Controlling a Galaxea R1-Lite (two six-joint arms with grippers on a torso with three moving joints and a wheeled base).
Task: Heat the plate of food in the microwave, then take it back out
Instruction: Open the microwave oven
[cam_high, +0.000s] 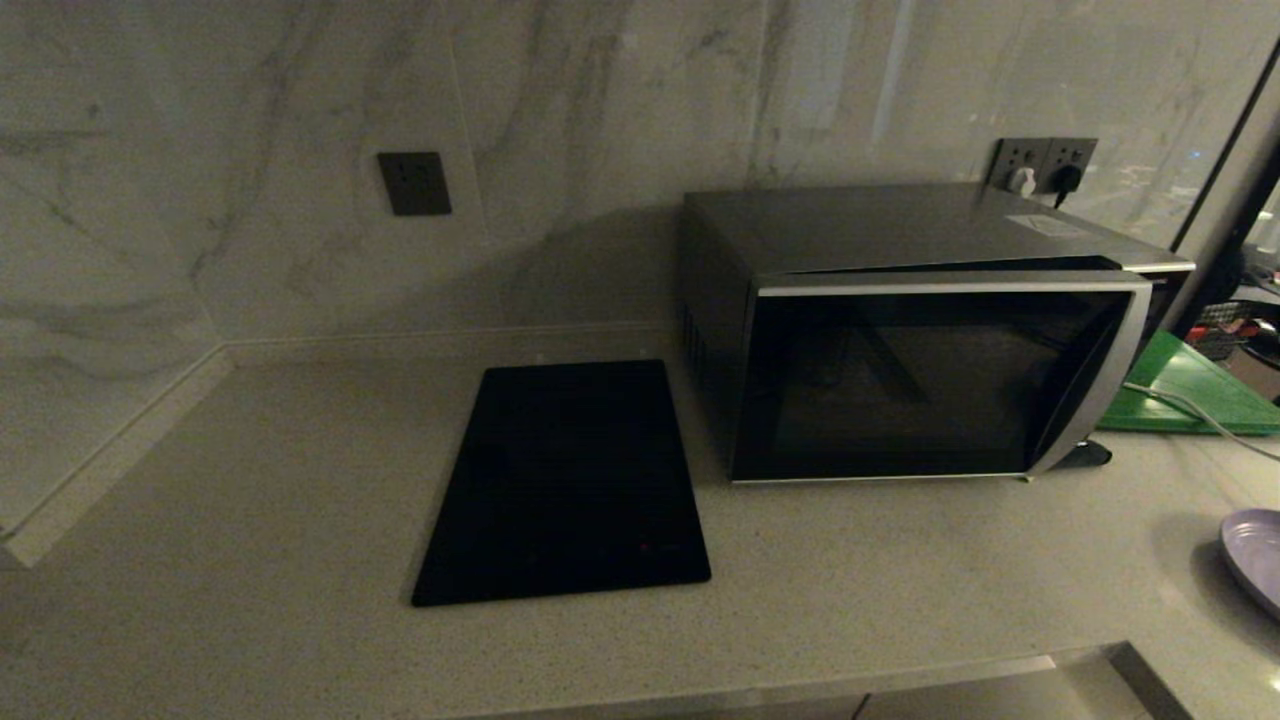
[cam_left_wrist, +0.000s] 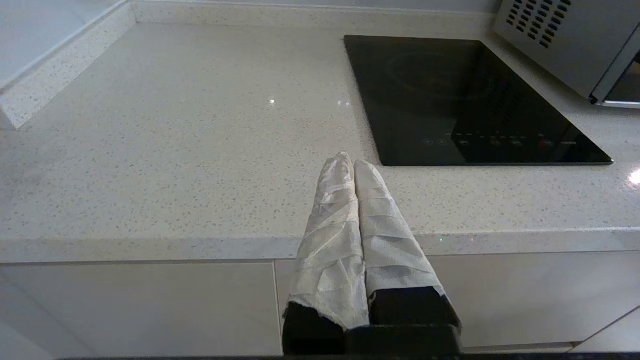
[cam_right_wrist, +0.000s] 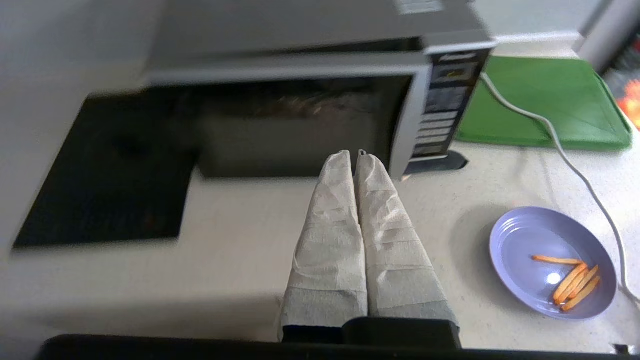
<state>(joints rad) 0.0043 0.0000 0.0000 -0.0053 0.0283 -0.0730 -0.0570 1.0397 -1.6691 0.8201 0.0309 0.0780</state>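
Your inventory:

- Microwave (cam_high: 930, 340): on the counter (cam_high: 250, 520), door slightly ajar at its right edge.
- Plate of food (cam_right_wrist: 552, 262): on the counter, right of the microwave, well apart from both grippers; several orange sticks lie in it.
- Right gripper (cam_right_wrist: 356, 155): above the counter before the microwave, wrapped fingers pressed together, empty.
- Left gripper (cam_left_wrist: 350, 162): near the counter's front edge beside the black cooktop (cam_left_wrist: 465, 100), fingers together, empty.
- Green board (cam_high: 1190, 395): on the counter, to the right of the microwave.

Left gripper (cam_left_wrist: 354, 161), right gripper (cam_right_wrist: 353, 154): jaws closed.
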